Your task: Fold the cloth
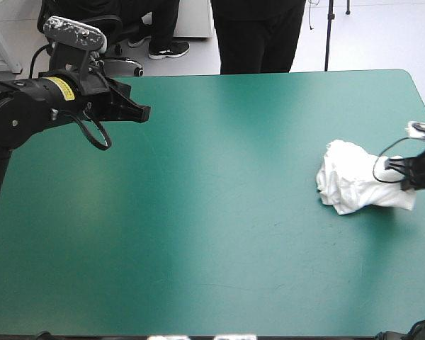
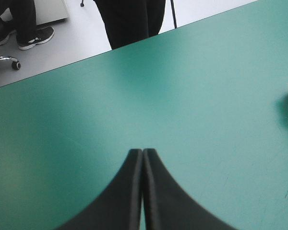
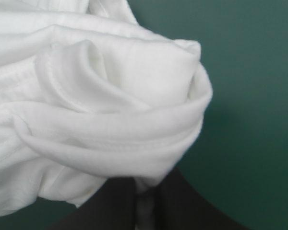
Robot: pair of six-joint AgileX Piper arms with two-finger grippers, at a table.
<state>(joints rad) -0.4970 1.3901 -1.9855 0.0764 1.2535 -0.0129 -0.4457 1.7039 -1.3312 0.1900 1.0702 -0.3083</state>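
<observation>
White cloth in a crumpled heap, the T-shirt lies on the teal-green tabletop close to its right edge, about midway between the near and far edges. The right gripper is at the heap's right side, its black fingers all but closed, pinching a fold of fabric. The left gripper, its fingers pressed together into a point, hangs above the far left corner, well apart from the T-shirt.

Showing soft, matt, creased cloth with stitched hems in the T-shirt; showing a smooth, faintly sheened cover under the T-shirt.
</observation>
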